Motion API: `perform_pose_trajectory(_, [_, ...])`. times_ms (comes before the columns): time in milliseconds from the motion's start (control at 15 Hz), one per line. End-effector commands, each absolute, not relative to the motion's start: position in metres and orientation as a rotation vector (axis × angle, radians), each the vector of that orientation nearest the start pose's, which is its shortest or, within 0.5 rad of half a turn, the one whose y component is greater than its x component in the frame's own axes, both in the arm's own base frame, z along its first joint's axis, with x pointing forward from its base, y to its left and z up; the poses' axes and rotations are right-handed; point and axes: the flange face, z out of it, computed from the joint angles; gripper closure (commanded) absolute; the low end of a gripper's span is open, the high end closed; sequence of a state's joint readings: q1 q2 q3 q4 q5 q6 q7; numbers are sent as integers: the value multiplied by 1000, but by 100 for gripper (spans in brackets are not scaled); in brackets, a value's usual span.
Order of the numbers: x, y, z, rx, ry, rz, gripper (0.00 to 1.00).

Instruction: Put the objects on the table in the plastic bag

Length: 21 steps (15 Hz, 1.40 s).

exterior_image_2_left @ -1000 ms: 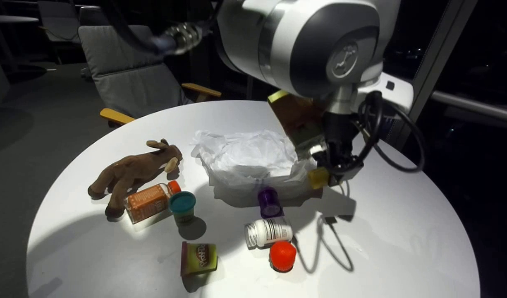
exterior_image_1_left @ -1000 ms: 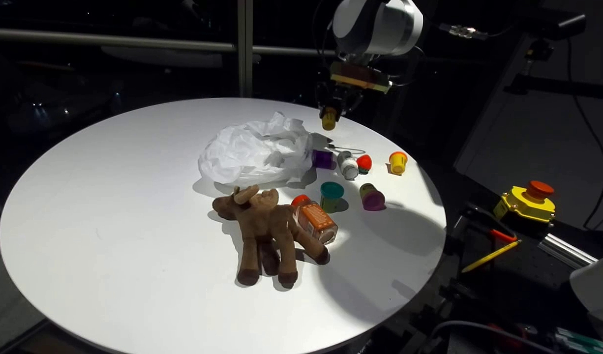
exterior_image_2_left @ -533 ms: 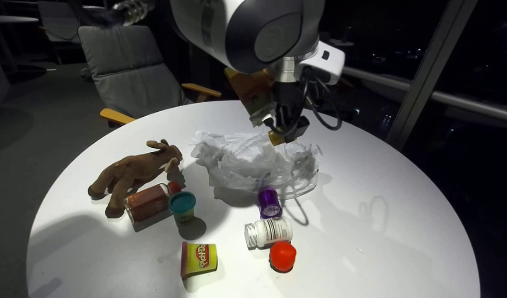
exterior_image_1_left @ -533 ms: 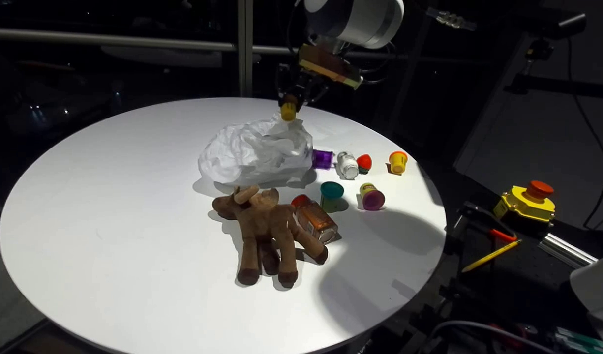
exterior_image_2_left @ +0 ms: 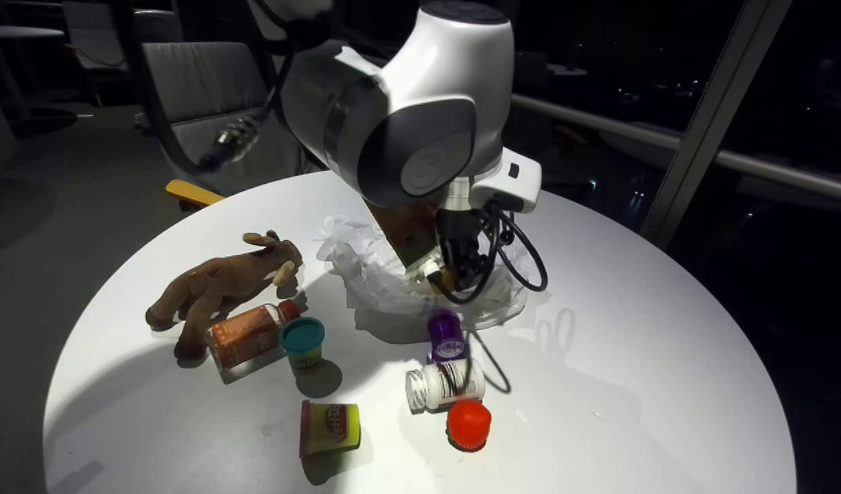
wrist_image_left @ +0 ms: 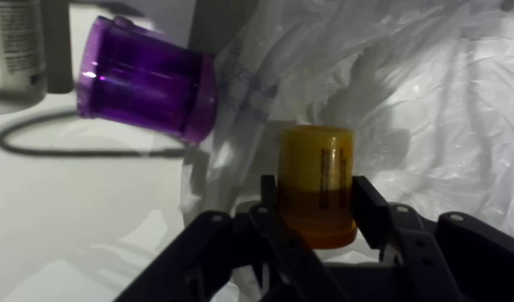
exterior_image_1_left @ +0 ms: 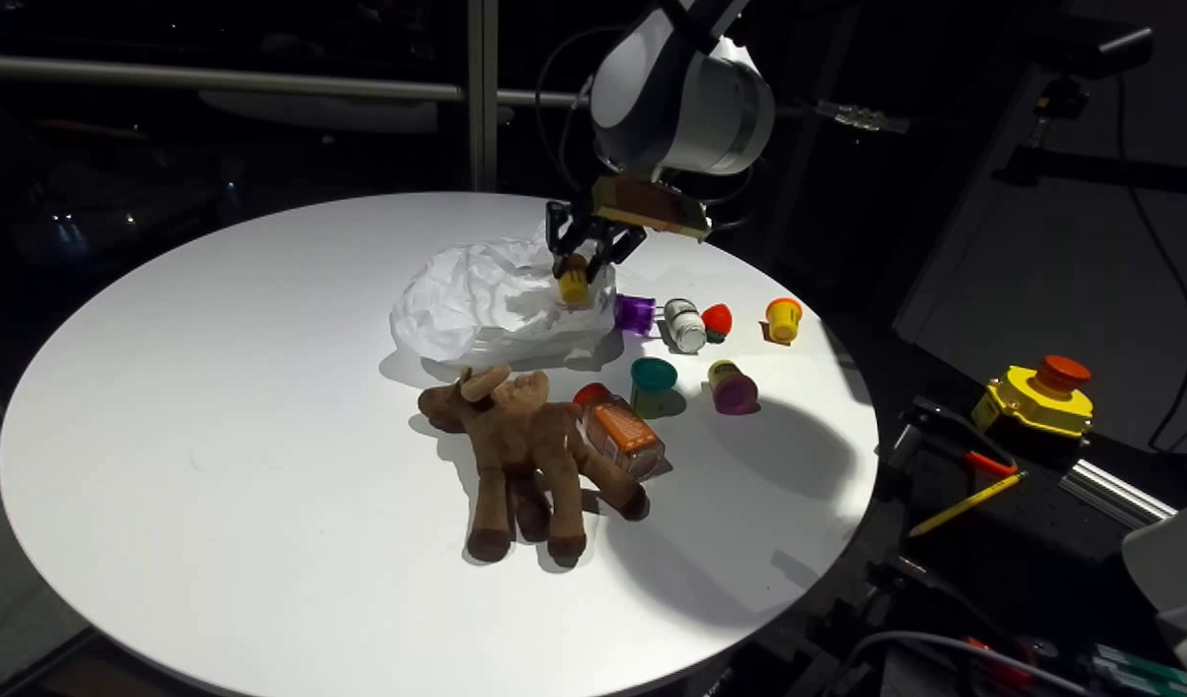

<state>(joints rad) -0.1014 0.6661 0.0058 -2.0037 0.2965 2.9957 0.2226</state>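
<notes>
Over the bag (exterior_image_1_left: pixel 453 295), your gripper (wrist_image_left: pixel 314 188) has come down, clamped on a yellow tub (wrist_image_left: pixel 315 161). Release looks near.

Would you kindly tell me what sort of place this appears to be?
Probably an office lounge or similar common area, judging by the wooden-armed gray armchair, the round white table and what look like large dark windows.

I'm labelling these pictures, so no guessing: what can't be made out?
Whether anything lies in the plastic bag: its folds and the arm block an exterior view.
White bottle, wrist view: cut off by the picture's edges, print blurred.
Yellow tub, wrist view: print blurred, gripped sides covered by the claw.
Orange bottle, both exterior views: label lettering too small to read.
</notes>
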Motion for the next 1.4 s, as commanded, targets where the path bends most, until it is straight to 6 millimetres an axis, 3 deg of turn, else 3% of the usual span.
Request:
perform_pose_trajectory(0, [621, -95, 149, -2895, 857, -550, 58])
perform_pose_trajectory(67, [619, -98, 153, -2904, 857, -563, 27])
perform_pose_trajectory(200, [615, -98, 174, -2900, 846, -578, 27])
perform_pose_trajectory(467, [598, -89, 229, -2943, 710, -514, 0])
perform_pose_trajectory(600, [585, -81, 246, -2969, 581, -352, 0])
perform_pose_trajectory(733, [572, -83, 248, -3015, 476, -199, 0])
perform_pose_trajectory(1000, [552, -87, 218, -3066, 220, 54, 0])
perform_pose_trajectory(1333, [537, -84, 167, -3162, -158, 223, 0])
